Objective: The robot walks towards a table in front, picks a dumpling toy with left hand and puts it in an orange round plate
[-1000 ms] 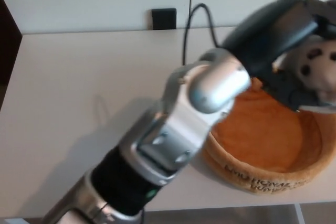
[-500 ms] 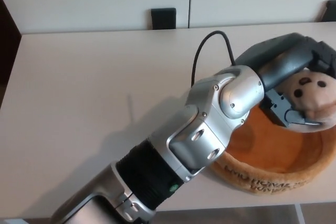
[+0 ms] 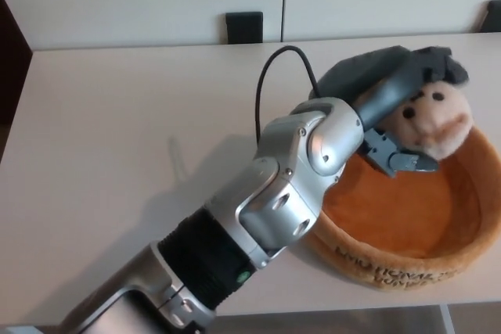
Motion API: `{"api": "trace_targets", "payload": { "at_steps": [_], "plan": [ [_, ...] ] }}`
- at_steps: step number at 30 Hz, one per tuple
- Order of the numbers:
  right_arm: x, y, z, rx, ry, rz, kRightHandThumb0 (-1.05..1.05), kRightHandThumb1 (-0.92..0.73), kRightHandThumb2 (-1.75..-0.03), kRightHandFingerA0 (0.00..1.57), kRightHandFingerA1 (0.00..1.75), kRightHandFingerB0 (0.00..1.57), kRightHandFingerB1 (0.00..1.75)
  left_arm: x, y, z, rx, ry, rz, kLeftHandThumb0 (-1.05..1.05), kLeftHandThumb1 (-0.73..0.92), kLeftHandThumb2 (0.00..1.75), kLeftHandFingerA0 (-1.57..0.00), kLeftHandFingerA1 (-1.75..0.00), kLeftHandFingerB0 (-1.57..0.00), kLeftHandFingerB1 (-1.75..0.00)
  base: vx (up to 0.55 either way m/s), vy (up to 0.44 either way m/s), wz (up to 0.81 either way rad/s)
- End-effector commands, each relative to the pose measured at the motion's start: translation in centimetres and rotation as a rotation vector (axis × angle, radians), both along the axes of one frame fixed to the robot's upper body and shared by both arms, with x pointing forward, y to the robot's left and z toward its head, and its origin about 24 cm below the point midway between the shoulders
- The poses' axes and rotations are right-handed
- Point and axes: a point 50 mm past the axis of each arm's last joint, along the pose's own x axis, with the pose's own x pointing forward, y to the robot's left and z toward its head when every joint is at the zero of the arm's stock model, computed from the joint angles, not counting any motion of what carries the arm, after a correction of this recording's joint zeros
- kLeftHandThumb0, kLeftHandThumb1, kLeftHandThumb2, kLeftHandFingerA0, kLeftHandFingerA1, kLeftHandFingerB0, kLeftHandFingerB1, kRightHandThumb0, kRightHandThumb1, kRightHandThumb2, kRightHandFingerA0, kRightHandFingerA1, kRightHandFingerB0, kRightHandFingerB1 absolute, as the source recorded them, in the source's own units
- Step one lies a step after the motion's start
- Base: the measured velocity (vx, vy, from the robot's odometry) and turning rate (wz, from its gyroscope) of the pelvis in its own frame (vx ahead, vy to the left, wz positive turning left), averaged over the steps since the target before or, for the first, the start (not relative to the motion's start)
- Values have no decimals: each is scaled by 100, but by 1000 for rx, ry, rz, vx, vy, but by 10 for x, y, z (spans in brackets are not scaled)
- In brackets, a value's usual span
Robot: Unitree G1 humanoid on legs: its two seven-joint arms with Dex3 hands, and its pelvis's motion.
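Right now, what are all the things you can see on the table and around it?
Beige plush dumpling toy with a dark dotted face: one, held over the far side of the plate.
Orange round plush plate with dark lettering on its rim: one, at the right of the table near its front edge.
Pale rectangular table: one, filling most of the view.
Black square objects: two, against the white wall behind the table.
Thin black cable: one, looping above the arm.
Silver and black left arm: one, reaching in from bottom left.
Dark grey left robot hand: one, shut on the dumpling toy.
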Motion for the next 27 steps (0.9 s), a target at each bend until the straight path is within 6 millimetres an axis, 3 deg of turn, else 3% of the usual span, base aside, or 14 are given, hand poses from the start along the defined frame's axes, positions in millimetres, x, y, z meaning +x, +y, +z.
{"api": "trace_targets", "payload": {
  "at_steps": [1,4,5,6,7,8,16,17,19,20,21,23,24,27],
  "plan": [
    [0,-4,2,7,-23,-14,-32,-59,-59,50,83,26,64,-3,1,2,153,-22,-48,-84,44,91,0,0,0,-8,0,0,0],
    [2,-4,3,11,-26,-13,-33,-59,-59,51,84,26,65,-3,0,3,189,-35,-54,-86,45,93,0,0,0,-6,0,0,0],
    [3,-4,4,7,-33,2,-28,-41,-91,54,79,24,62,-2,-2,1,205,-33,-65,-91,47,96,0,0,0,-1,0,0,0],
    [3,-4,4,7,-35,8,-26,-39,-90,52,77,25,62,-2,-2,1,213,-31,-69,-105,44,84,0,-1,0,-2,0,0,0],
    [4,-4,4,7,-36,11,-26,-39,-90,52,77,25,62,-2,-2,0,218,-30,-72,-105,44,84,0,-1,0,-2,0,0,0],
    [4,-4,4,8,-34,11,-29,-58,-59,51,84,25,63,-2,-2,1,226,-26,-75,-94,49,99,0,0,0,-2,0,0,0],
    [5,-5,4,15,-32,-13,-25,-56,-59,51,82,28,62,1,6,5,235,14,-79,-99,52,101,0,0,0,-6,0,0,0],
    [5,-5,4,17,-30,-19,-21,-35,-87,54,78,25,62,1,7,7,235,10,-78,-100,54,101,0,0,0,-3,0,0,0],
    [5,-5,4,17,-28,-27,-21,-35,-87,54,78,25,62,1,9,9,235,5,-77,-100,54,101,0,0,0,-3,0,0,0],
    [4,-4,3,15,-21,-28,-25,-54,-56,53,84,27,60,0,11,10,232,-4,-79,-102,55,102,0,0,0,-2,0,0,0],
    [4,-3,3,10,-18,-20,-25,-55,-58,52,83,27,61,-1,15,15,217,-13,-80,-105,70,62,0,0,0,0,0,0,0],
    [4,-3,3,5,-15,-8,-25,-55,-58,52,83,27,61,-1,18,21,199,-23,-81,-105,70,62,0,0,0,0,0,0,0],
    [4,-3,3,-2,-17,9,-25,-58,-60,48,81,27,62,-3,26,38,138,-79,-76,-99,54,99,0,0,0,-2,0,0,0],
    [6,-3,3,-19,-7,32,-25,-61,-59,50,80,26,59,-12,50,82,51,-207,-95,-102,57,100,0,-1,0,0,0,0,0]
  ]
}}
